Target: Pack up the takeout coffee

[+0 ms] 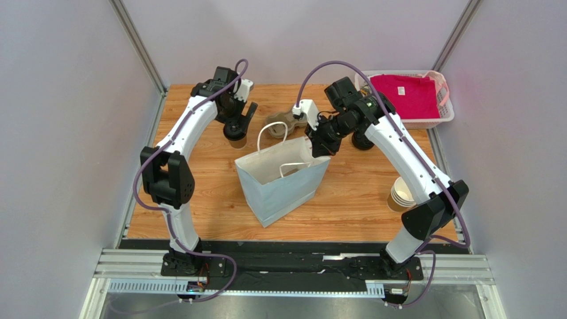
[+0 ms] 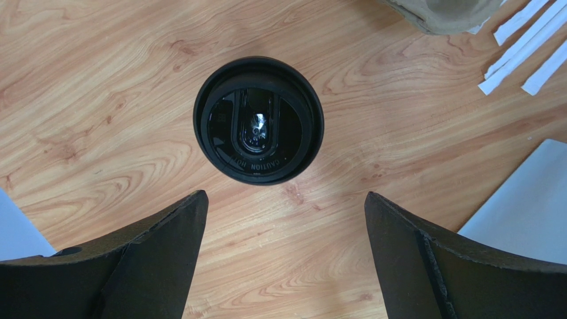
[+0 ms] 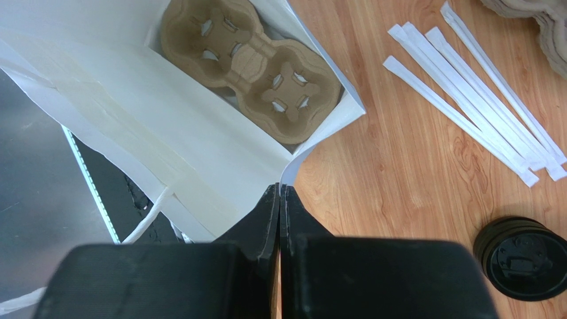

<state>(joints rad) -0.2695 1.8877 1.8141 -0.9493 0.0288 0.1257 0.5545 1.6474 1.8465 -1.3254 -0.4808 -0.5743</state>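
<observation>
Left gripper (image 2: 285, 199) wide open, empty; takeout coffee (image 2: 258, 119) stands upright directly beneath, slightly ahead (left arm is nearer). Right gripper (image 3: 279, 194) pinches paper bag (image 3: 199, 156) rim.

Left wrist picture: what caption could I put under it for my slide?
Open left gripper hovering above the black-lidded takeout coffee, which stands on the wooden table.

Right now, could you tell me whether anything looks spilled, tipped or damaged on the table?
Nothing stands out. The takeout coffee stands upright with its lid on and no spill around it. The paper bag stands open, its rim pinched by the right gripper, with the cup carrier lying flat inside.
</observation>
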